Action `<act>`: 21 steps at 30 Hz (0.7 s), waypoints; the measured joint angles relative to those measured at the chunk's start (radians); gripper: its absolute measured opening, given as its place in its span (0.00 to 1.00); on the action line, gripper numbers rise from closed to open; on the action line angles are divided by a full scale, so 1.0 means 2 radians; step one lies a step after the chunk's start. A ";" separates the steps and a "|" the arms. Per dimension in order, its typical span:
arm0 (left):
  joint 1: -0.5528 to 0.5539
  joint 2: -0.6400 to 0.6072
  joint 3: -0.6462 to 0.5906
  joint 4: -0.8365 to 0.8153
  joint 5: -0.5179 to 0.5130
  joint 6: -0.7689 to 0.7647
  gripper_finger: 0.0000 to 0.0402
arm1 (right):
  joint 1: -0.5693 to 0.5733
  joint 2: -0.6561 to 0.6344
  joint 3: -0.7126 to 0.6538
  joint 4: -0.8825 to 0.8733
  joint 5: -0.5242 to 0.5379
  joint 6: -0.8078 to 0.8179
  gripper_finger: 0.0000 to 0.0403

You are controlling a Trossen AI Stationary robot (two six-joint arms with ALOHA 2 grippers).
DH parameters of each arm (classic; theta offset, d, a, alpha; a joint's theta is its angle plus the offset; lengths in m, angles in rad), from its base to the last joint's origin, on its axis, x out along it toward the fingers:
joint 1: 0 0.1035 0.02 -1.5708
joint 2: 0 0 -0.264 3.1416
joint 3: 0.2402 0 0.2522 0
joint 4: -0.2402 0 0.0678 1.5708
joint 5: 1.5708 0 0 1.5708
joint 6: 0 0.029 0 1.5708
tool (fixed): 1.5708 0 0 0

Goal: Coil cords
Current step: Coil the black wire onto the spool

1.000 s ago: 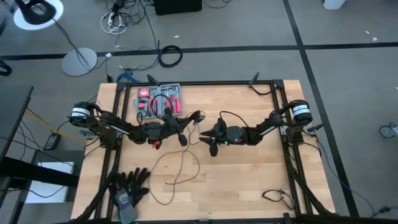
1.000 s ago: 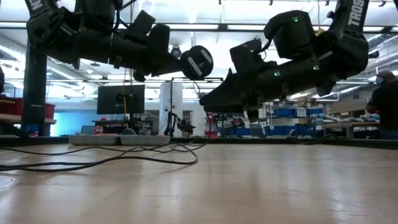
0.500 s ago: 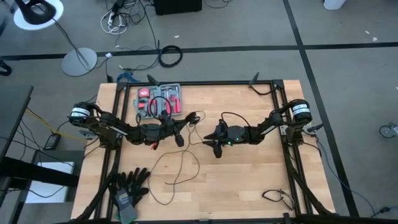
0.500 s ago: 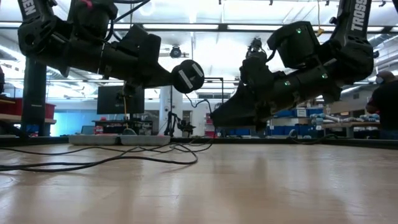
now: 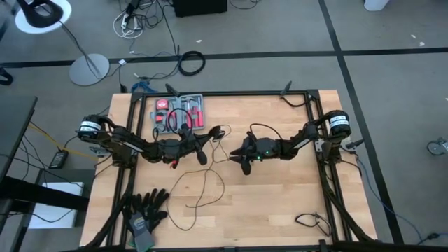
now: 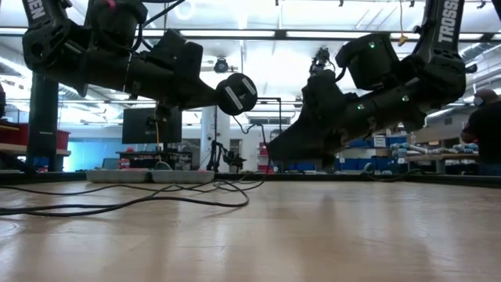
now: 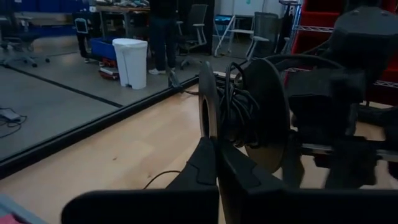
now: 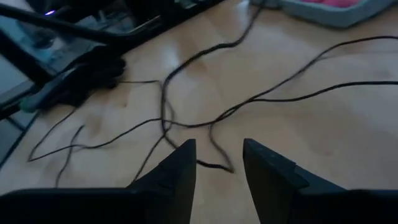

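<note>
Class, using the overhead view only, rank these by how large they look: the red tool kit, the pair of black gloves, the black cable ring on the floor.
1. tool kit and gloves: look alike, unranked.
2. cable ring: smallest, though the floor lies farther from the camera.

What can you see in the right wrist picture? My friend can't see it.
The right gripper hangs open over the wooden table, holding nothing. A thin black wire lies in loose, crossing loops on the wood just ahead of its two dark fingers.

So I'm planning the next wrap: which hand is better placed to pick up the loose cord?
Right. The right hand is open, empty, directly above the loose cord; the left hand is shut on the spool.
</note>
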 joint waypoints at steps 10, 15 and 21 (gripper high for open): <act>0.002 0.000 0.000 0.010 -0.007 0.001 0.00 | 0.022 0.000 0.000 0.007 -0.015 -0.039 0.33; 0.002 0.000 0.006 0.022 0.001 0.000 0.00 | 0.036 0.000 0.002 0.005 0.056 -0.152 0.32; 0.002 0.000 0.016 0.023 0.020 0.000 0.00 | 0.041 0.003 0.026 -0.003 0.099 -0.201 0.31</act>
